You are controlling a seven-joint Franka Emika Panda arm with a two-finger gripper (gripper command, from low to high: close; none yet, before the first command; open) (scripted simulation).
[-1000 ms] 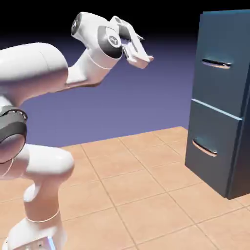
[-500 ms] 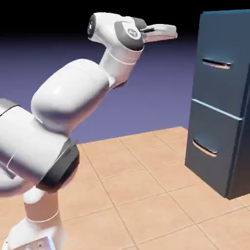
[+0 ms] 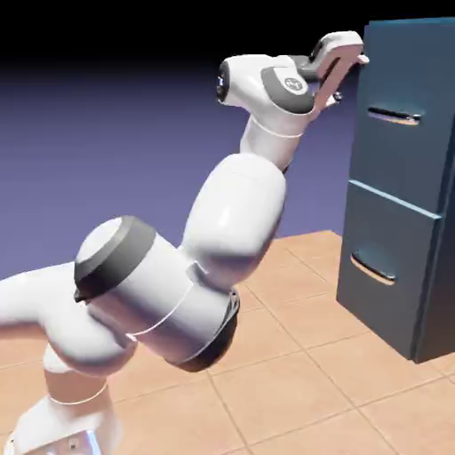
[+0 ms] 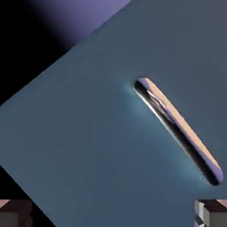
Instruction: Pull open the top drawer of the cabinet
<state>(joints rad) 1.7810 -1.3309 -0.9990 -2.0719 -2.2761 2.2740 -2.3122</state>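
Observation:
The cabinet (image 3: pixel 446 293) stands at the right of the exterior view, dark steel-blue with two stacked drawer fronts. The top drawer (image 3: pixel 404 75) sits flush in it, with its silver bar handle (image 3: pixel 394 115) across the front. My gripper (image 3: pixel 355 53) hovers at the cabinet's upper left edge, above and left of that handle and apart from it. In the hand view the top drawer (image 4: pixel 97 133) fills most of the picture and the handle (image 4: pixel 177 128) runs diagonally at the right. My gripper (image 4: pixel 113 215) is open with nothing in it, one grey fingertip (image 4: pixel 212 213) in each bottom corner.
The lower drawer (image 3: pixel 391 240) with its own silver handle (image 3: pixel 371 269) is below the top one. The cabinet stands on a tan tiled floor (image 3: pixel 293 373). The bulky white arm (image 3: pixel 231 222) stretches from the lower left toward the cabinet.
The arm has swung right and stretched out, carrying the hand from mid-picture up to the cabinet's upper left edge. The jaws stayed open.

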